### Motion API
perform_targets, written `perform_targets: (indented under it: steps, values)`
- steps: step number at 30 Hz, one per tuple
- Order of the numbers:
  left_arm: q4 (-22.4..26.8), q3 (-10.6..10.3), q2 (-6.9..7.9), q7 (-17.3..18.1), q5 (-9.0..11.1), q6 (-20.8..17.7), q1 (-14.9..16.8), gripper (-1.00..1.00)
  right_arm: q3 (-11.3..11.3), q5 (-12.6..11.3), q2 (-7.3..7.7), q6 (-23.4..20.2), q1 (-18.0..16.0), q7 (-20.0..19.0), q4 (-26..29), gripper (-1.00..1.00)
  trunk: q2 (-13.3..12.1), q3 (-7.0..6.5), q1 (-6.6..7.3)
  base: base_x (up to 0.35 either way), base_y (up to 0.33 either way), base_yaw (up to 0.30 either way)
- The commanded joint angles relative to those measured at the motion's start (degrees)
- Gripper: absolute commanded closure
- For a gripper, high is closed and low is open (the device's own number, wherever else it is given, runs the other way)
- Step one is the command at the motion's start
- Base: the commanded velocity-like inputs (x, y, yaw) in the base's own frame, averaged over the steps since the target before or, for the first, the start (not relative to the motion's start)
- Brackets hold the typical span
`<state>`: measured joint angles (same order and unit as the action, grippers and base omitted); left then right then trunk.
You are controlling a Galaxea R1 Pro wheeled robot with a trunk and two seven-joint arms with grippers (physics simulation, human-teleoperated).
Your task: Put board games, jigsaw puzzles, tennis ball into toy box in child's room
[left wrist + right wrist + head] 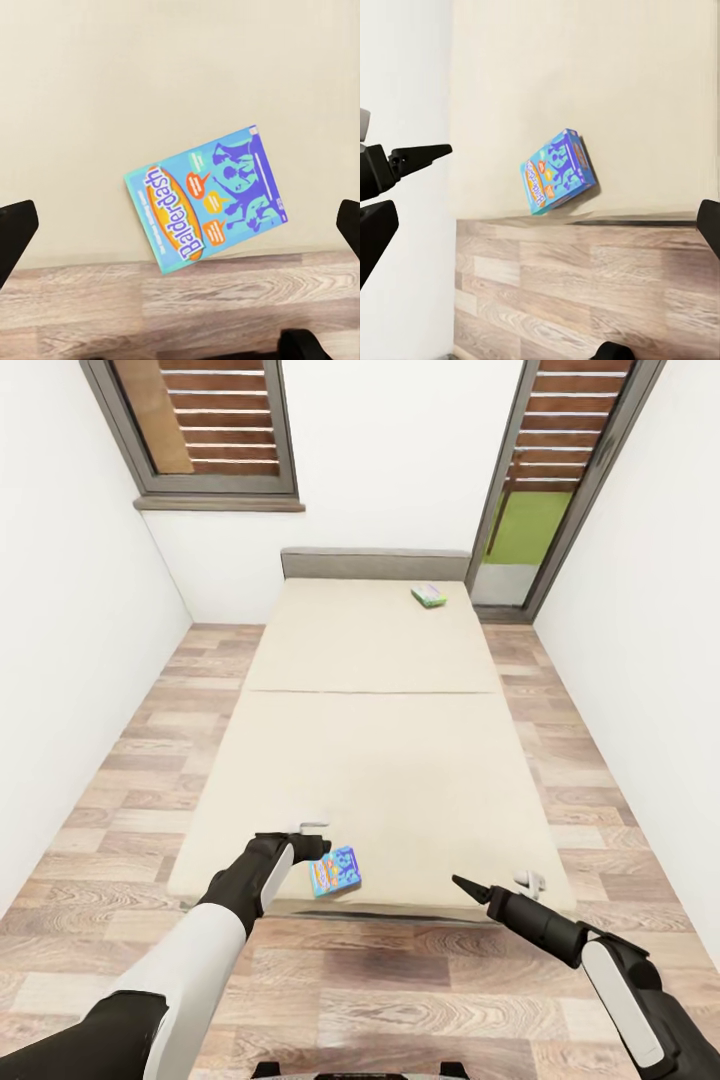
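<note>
- Fingers of left gripper (316, 838) spread wide, holding nothing, poised over the near edge of the long beige bed (370, 760).
- Right gripper (500, 882) also spread and empty, near the bed's near right corner.
- Flat blue Balderdash board game box (206, 202) lies askew at the near mattress edge, just right of the left gripper.
- Second pale green-white box (429, 595) sits far, by the grey headboard (375, 564).
- Risk, as I judge it: a clumsy nudge could tip the blue box off onto the wood-plank floor (400, 1000).

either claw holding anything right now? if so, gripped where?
Nothing held. Left claw hovers open above the blue board game, fingers spread clear of it. Right claw is open too, off the bed corner, empty.
</note>
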<state>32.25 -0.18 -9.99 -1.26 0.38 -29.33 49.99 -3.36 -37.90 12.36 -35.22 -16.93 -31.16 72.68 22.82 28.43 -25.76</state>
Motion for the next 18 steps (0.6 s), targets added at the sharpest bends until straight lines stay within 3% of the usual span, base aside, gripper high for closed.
perform_targets:
  steps: [1, 18]
  values:
    - [0.1, 0.0, -0.01, -0.1, 0.1, -0.3, 0.0, -1.0, -0.1, -0.3, -0.04, -0.5, 0.0, 0.0, 0.0, -1.0, 0.1, 0.17, -0.03, 0.0, 0.0, 0.0]
    - [0.1, 0.0, -0.01, -0.1, 0.1, 0.8, 0.0, -1.0, -0.1, -0.3, -0.06, -0.5, 0.1, -0.2, 0.0, -1.0, 0.1, 1.75, -0.03, 0.0, 0.0, 0.0]
